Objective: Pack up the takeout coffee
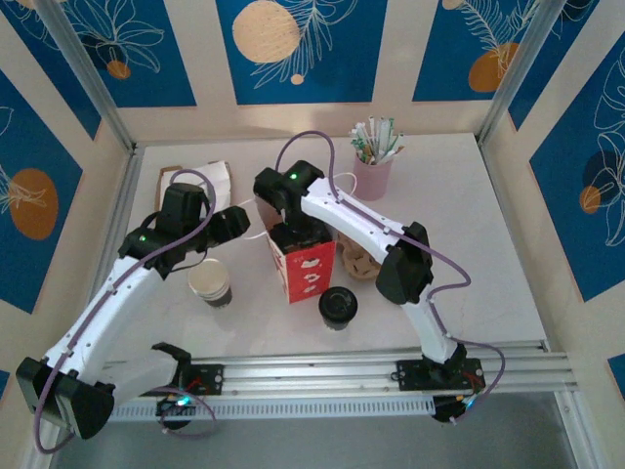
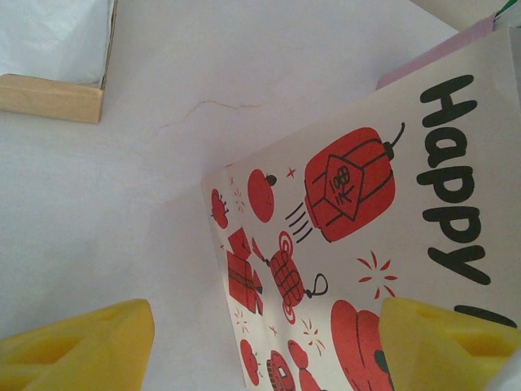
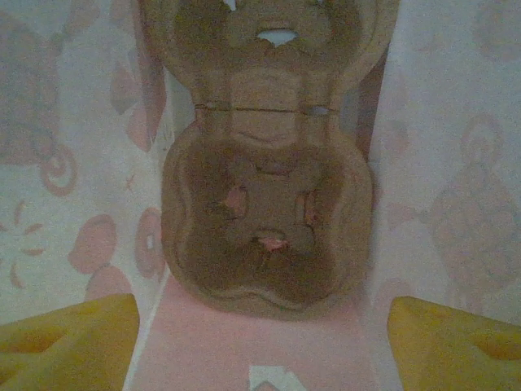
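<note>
The takeout coffee (image 1: 338,306), a small cup under a round black lid, stands in front of the red-and-white bag (image 1: 305,269). An uncovered paper cup (image 1: 210,281) with a white inside and dark band stands left of the bag. My right gripper (image 1: 298,237) reaches down into the bag's mouth. In the right wrist view the right gripper (image 3: 260,350) is open above a brown pulp carrier (image 3: 269,220) on the bag's floor. My left gripper (image 2: 264,350) is open beside the bag's printed wall (image 2: 366,244), whose corner edge lies between the yellow fingers (image 2: 81,346).
A pink cup of sticks (image 1: 373,168) stands at the back right. A brown pulp piece (image 1: 357,260) lies right of the bag. A brown and white packet (image 1: 200,181) sits at the back left. The metal rail (image 1: 371,366) runs along the near edge.
</note>
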`<state>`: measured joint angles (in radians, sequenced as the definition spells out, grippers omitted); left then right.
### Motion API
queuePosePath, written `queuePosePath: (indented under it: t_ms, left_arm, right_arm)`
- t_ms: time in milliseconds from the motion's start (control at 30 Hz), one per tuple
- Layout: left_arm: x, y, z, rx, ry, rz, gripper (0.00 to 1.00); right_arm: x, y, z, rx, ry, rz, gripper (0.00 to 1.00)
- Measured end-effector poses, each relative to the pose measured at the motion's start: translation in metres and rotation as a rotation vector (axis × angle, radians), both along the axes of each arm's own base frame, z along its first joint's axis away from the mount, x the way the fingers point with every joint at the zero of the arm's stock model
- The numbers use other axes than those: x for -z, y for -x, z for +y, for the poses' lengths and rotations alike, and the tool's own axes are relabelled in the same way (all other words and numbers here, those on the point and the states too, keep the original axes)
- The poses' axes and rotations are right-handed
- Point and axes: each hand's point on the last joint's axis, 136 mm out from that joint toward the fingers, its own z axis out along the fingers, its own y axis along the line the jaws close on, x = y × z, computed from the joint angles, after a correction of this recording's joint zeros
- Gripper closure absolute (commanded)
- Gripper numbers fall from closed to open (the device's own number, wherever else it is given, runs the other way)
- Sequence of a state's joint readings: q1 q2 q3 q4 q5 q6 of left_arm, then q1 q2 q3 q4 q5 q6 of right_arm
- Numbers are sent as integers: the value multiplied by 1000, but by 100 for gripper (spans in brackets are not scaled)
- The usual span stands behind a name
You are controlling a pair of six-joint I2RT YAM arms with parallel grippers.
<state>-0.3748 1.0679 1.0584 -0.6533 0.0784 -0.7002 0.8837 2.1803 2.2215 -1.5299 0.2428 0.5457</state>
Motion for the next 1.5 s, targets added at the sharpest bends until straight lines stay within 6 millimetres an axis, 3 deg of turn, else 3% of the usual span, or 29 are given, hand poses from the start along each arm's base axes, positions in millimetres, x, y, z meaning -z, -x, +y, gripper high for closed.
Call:
queuePosePath:
  t_ms: [933, 1500]
  left_arm:
    - [-1, -2, -1, -1, 3, -5, 26]
    - [2, -3, -1, -3, 2, 4, 26]
  right_arm:
    - [-41, -1, 10, -21, -107, -87, 13]
    - [-79, 2, 14, -43, -199, -161, 13]
